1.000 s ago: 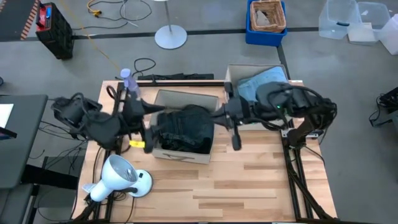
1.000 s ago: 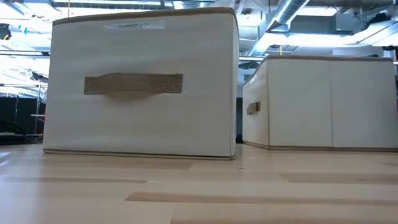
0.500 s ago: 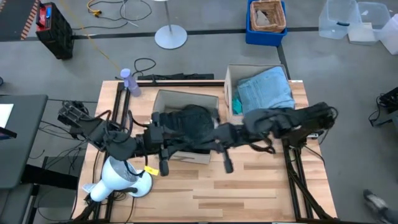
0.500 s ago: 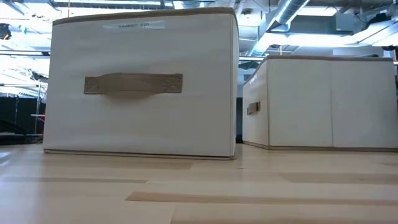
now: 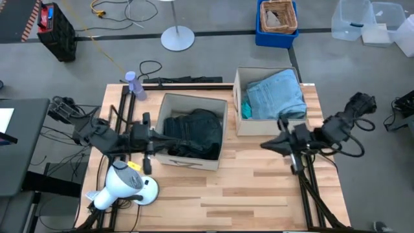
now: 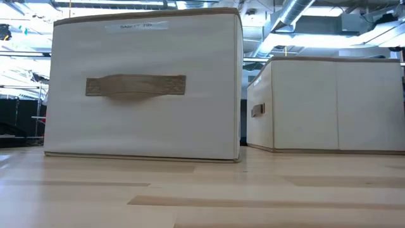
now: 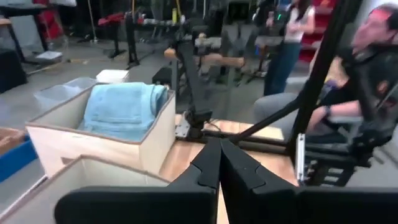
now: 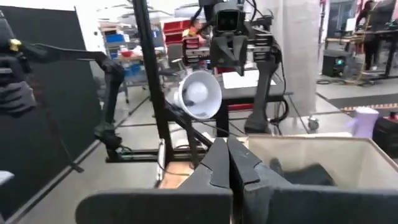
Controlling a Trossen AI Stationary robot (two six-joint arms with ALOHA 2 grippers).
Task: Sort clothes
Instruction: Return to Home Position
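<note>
At the table's left side the left gripper (image 7: 218,147) hangs just beside the left box (image 5: 192,99), its fingers pressed together and holding nothing. The white horn-shaped device (image 5: 124,184) sits close to that arm, so folding it home probably calls for lifting first and then drawing back, to stay clear of both the device and the box wall. The dark clothes (image 5: 192,133) lie heaped inside the left box. In the right box (image 5: 237,96), a sliver of the teal top (image 5: 246,107) shows beside the light blue jeans (image 5: 278,94). Nothing lies loose on the table (image 5: 246,188), so the sorting looks finished. The right gripper (image 8: 227,148), also closed and empty, hangs near the right box's front wall. It should pull straight away from the box, slowly, with its fingers shut.
</note>
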